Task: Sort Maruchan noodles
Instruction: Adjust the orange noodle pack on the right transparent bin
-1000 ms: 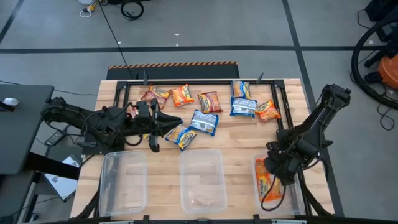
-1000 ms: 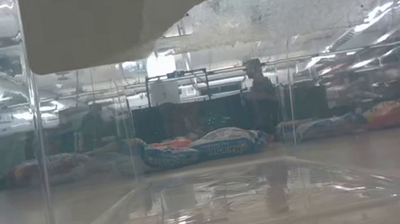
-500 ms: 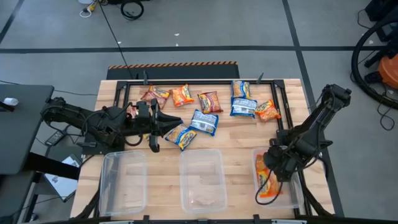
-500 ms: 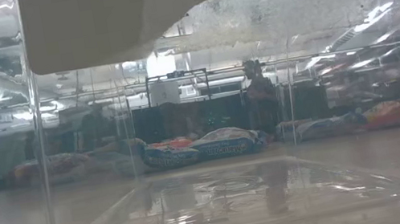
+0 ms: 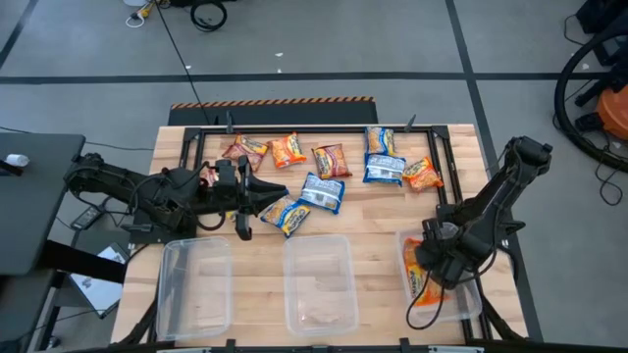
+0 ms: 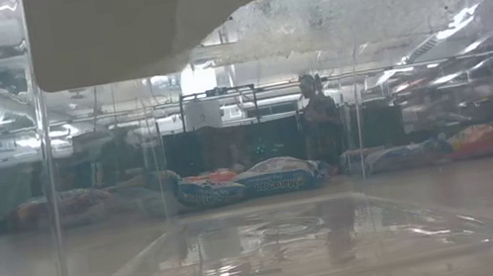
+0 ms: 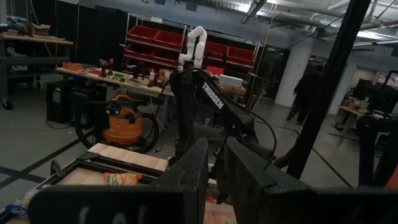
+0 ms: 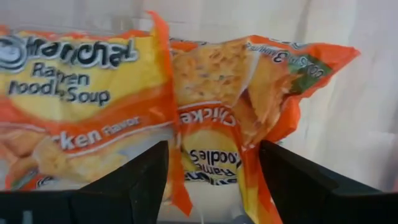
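- The light wooden table (image 5: 373, 230) carries a black metal frame (image 5: 294, 128) along its far edge and three clear plastic bins along its near edge.
- The right-hand clear bin (image 5: 469, 306) holds two orange crinkly Maruchan ramen packets (image 5: 422, 282), lying flat with their long axes running from the near edge toward the frame.
- The middle clear bin (image 5: 319, 284) and the left-hand clear bin (image 5: 194, 289) sit beside it along the same edge.
- The right gripper (image 5: 437, 270) hangs over the right-hand bin, just above the orange packets (image 8: 155, 118), its fingers (image 8: 134, 177) spread wide over one of them.
- The left gripper (image 5: 280, 192) is held high between the frame and the left-hand bin, fingers (image 7: 193, 168) nearly together, holding nothing.
- Loose packets lie just inside the frame: orange ones (image 5: 331, 160), blue-and-white ones (image 5: 321, 192) and a dark red one (image 5: 244, 149), at mixed angles.
- One blue-and-orange packet (image 5: 285, 215) lies below the left gripper's tip, tilted diagonally.
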Robot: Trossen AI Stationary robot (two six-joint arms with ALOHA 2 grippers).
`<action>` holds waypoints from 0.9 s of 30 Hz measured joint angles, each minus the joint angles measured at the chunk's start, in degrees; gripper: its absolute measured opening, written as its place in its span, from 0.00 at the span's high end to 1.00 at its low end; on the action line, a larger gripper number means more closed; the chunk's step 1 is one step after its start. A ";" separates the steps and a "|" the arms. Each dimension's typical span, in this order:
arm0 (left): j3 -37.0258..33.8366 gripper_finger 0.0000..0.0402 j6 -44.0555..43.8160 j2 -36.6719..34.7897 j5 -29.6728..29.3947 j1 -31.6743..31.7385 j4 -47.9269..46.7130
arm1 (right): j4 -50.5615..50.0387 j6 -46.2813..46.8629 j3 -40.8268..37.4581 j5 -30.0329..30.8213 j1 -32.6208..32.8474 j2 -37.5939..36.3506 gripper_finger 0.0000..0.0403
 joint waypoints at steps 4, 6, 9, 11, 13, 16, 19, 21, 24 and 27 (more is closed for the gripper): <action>-0.02 0.86 0.02 0.01 0.01 -0.04 -0.01 | -0.14 2.28 -0.02 1.24 -0.01 0.15 0.49; -0.02 0.86 0.02 -0.01 0.00 -0.04 -0.02 | -0.70 3.07 -0.02 2.28 -0.02 0.15 0.57; -0.02 0.86 0.02 0.01 0.00 -0.04 -0.07 | -0.94 3.15 -0.02 3.51 -0.35 0.15 0.72; -0.02 0.86 0.02 -0.01 0.02 -0.04 -0.07 | -1.56 3.13 -0.02 3.65 -0.81 0.14 0.83; -0.02 0.86 0.02 -0.01 0.02 -0.04 -0.07 | -2.44 3.09 0.05 2.95 -1.36 0.10 0.94; -0.02 0.86 0.02 0.01 0.00 -0.04 -0.04 | -6.31 3.62 2.09 2.26 -1.63 0.09 0.97; -0.02 0.86 0.02 0.01 0.02 -0.04 -0.02 | -12.74 5.94 5.59 3.85 -1.59 0.09 0.98; -0.02 0.86 0.02 0.00 0.02 -0.04 -0.02 | -15.92 7.60 7.26 5.99 -1.25 0.04 0.99; -0.02 0.86 0.02 0.01 0.00 -0.04 -0.02 | -17.11 11.50 7.72 8.98 -0.78 0.02 0.98; -0.02 0.86 0.01 -0.01 0.02 -0.04 -0.02 | -17.04 16.40 6.91 11.43 -0.27 0.07 0.99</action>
